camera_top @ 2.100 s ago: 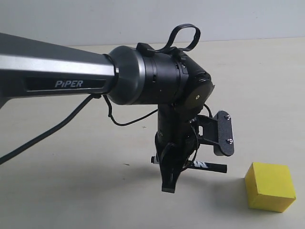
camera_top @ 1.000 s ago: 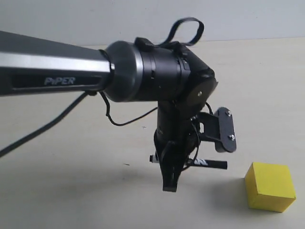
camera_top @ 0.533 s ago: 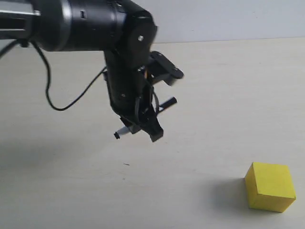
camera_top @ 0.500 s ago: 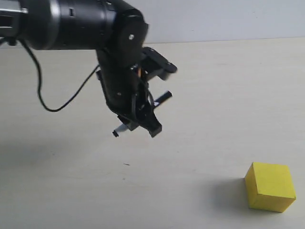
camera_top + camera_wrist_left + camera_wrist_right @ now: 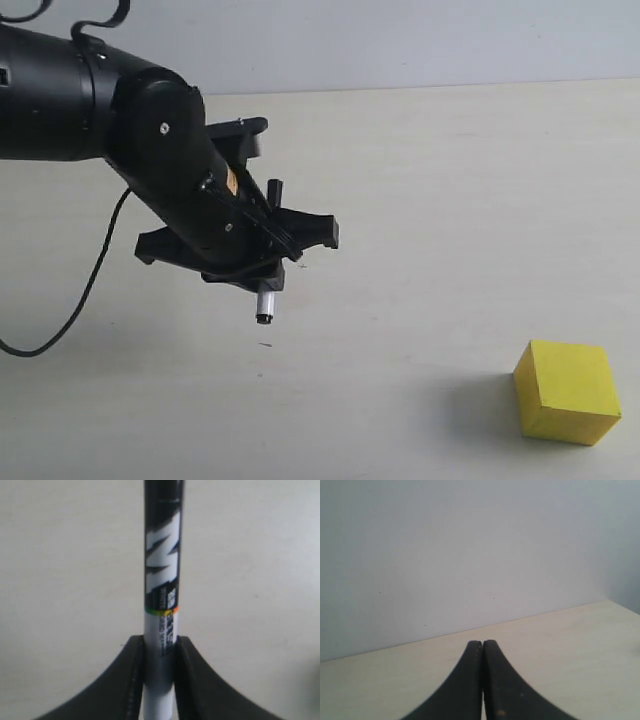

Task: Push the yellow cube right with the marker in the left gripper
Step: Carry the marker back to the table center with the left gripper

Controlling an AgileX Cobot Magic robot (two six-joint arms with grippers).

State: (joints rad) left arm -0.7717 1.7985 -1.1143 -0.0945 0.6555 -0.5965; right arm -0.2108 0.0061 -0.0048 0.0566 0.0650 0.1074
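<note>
Left gripper (image 5: 263, 278) swung toward table's (image 5: 470, 200) left edge, pinching marker (image 5: 266, 304), yellow cube (image 5: 566, 391) well apart, right gripper (image 5: 482, 652) pressed together.

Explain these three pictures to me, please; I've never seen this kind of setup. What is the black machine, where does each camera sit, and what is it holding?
This is a robot with two arms, working at a pale table. The wide picture comes from a camera off the arms. It shows the black left arm reaching over the table. The other two pictures come from small cameras on the wrists, each looking out along its own gripper. The left gripper is shut on a marker, a slim pen with a black-and-white label. In the wide view the pen's pale end points down and seems clear of the surface. A yellow cube sits on the table, well apart from the marker, to its right. The right gripper is shut on nothing and faces a grey wall.
</note>
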